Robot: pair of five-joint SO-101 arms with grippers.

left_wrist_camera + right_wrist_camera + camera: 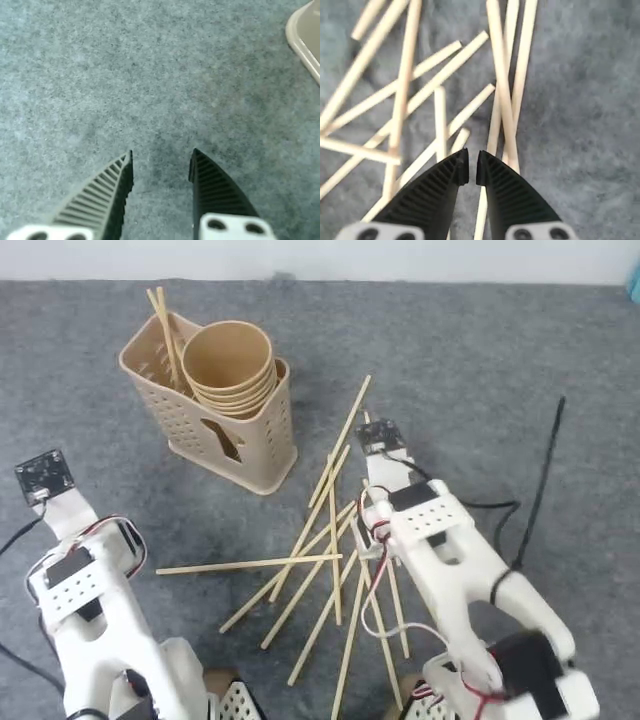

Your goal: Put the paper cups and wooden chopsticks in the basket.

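Grey felt-like mat (480, 360) covers the whole table. The basket (255, 455) stands upright toward the far left. The paper cups (228, 360) are already nested in one stack in its larger compartment, so the cup half of the task looks done. A few upright chopsticks (165, 325) lean in the narrower compartment just beside the cups, probably kept apart so the stack has room. The loose chopsticks (250, 564) lie in a crossed heap on the mat between the two arms, near the basket but not touching it. Several overlap, so pulling one out may shift the others. The right arm (440, 540) reaches over the heap. The right gripper (471, 165) hangs low over a bundle of three near-parallel sticks. Its fingers are almost together, with only a thin slit between them and nothing in it. Judgement: this is a pre-grasp pose, and the fingers must widen before they can straddle a stick. The left arm (80, 600) sits at the near left, away from the heap. The left gripper (161, 157) has its fingers moderately apart over bare mat and holds nothing. A corner of the basket sits at the edge of its wrist view. It seems parked there to leave the heap to the other arm.
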